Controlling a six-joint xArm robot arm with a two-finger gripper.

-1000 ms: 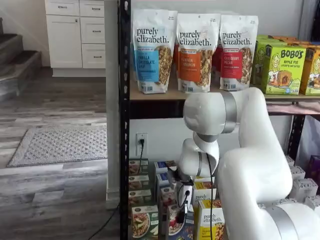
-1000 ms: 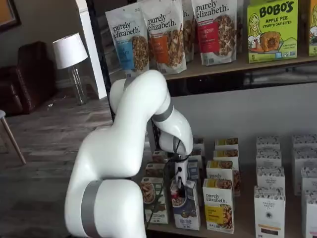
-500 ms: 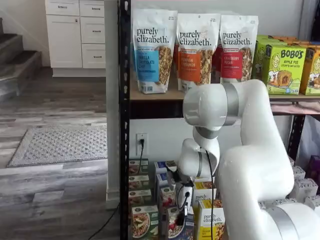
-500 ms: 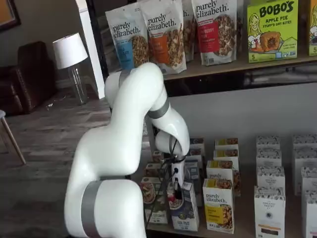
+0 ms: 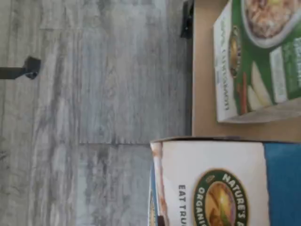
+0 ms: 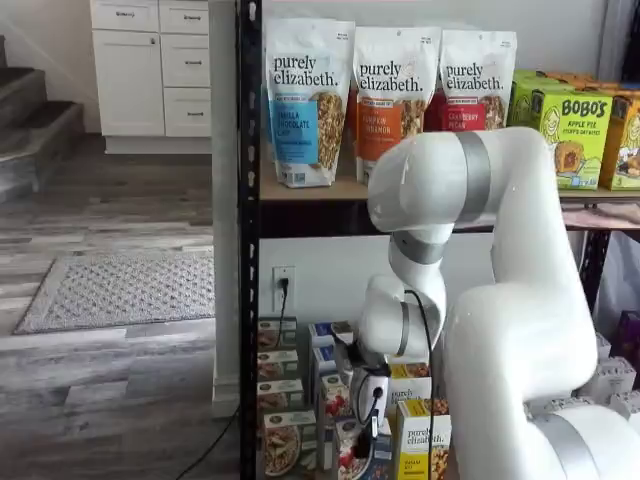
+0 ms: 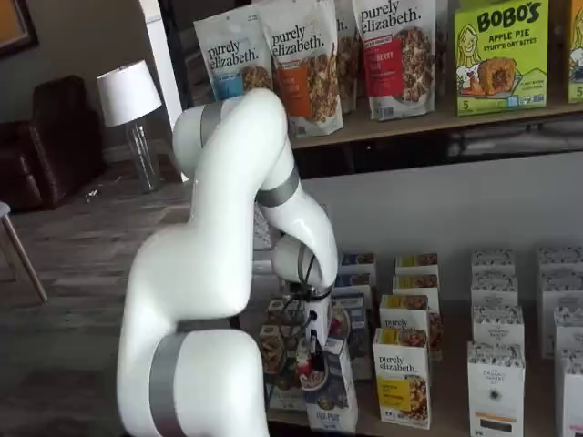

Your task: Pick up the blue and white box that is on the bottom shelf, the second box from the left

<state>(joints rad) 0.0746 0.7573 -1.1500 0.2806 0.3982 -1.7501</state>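
Your white-bodied, black-fingered gripper (image 7: 314, 357) is clamping the small blue and white cardboard cereal box (image 7: 330, 393), now tipping it outward off the bottom shelf (image 7: 437, 424), away from the green-fronted box (image 6: 284, 447) beside it; the pull-out is progressing.

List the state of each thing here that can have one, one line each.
gripper: shut on the blue and white box.
blue and white box: gripped, tilted, pulled forward at the shelf's front edge.
green-fronted box: upright on the bottom shelf, not held.
yellow-fronted box: upright, untouched.
granola bags: standing on the upper shelf.
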